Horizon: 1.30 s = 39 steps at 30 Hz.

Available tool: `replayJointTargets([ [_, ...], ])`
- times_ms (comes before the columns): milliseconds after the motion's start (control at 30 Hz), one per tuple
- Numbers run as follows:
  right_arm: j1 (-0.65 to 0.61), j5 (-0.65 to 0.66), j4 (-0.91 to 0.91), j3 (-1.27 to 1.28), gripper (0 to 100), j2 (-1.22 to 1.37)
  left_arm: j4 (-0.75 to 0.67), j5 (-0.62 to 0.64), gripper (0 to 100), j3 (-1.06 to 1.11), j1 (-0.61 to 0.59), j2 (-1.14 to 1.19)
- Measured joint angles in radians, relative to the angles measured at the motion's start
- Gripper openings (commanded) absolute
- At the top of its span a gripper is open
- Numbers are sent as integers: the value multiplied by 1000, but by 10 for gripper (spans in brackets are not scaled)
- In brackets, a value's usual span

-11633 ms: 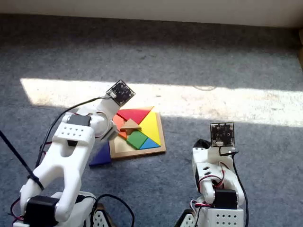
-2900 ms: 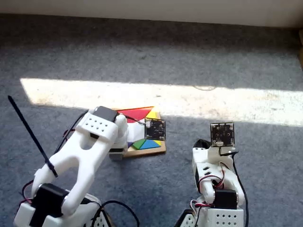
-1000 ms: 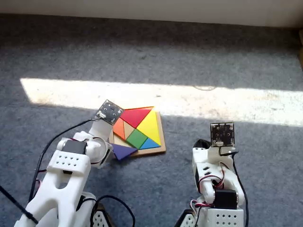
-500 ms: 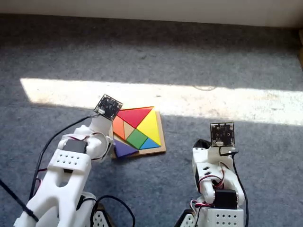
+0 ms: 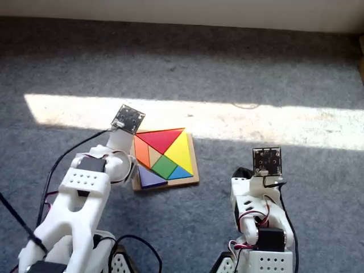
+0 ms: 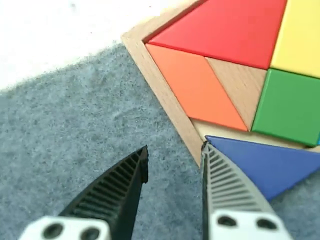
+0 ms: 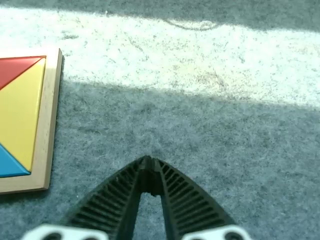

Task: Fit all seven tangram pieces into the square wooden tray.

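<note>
Seating of the seventh piece is in hand: purple triangle [image 6: 270, 160] lies at the wooden tray's [image 6: 165, 90] near-left corner, seemingly riding its rim. Left gripper [image 6: 175, 147] hangs released astride that rim, so an inward nudge looks needed. Right gripper [image 7: 148, 162] sits clenched over carpet.

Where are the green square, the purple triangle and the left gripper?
green square [image 6: 287, 107], left wrist view, its middle.
purple triangle [image 5: 149, 178], high view, its middle.
left gripper [image 6: 174, 148], left wrist view, between its fingertips.
</note>
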Motion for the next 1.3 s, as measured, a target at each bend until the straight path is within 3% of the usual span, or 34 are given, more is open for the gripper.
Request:
replayJointTargets([
  [167,0,0,0,0,9,0,114,6,179,0,-5,-192],
  [367,0,0,0,0,9,0,256,6,180,35,144,-351],
  [733,0,0,0,0,9,0,132,9,180,94,190,-164],
  [933,0,0,0,0,9,0,121,11,179,6,103,2],
  [1300,0,0,0,0,9,0,143,8,175,21,78,-150],
])
